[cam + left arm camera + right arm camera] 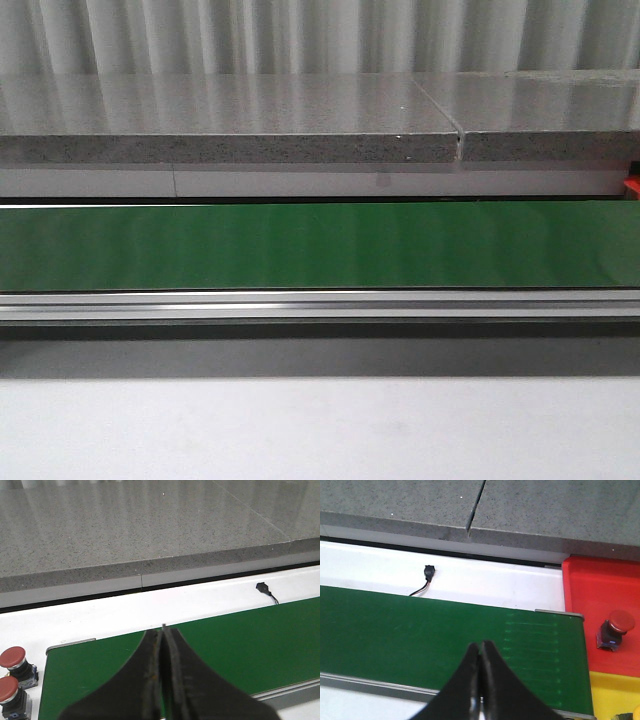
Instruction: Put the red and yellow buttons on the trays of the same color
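Both the left claw (162, 630) and right claw (480, 647) hover pressed together over the green belt (320, 245), so reaching unopened for the two red buttons (12, 657) beside its end risks toppling them.

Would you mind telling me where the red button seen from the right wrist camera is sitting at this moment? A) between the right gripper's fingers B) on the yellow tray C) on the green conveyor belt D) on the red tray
D: the red button rests on the red tray, beyond the end of the green conveyor belt; the right gripper is shut and empty.
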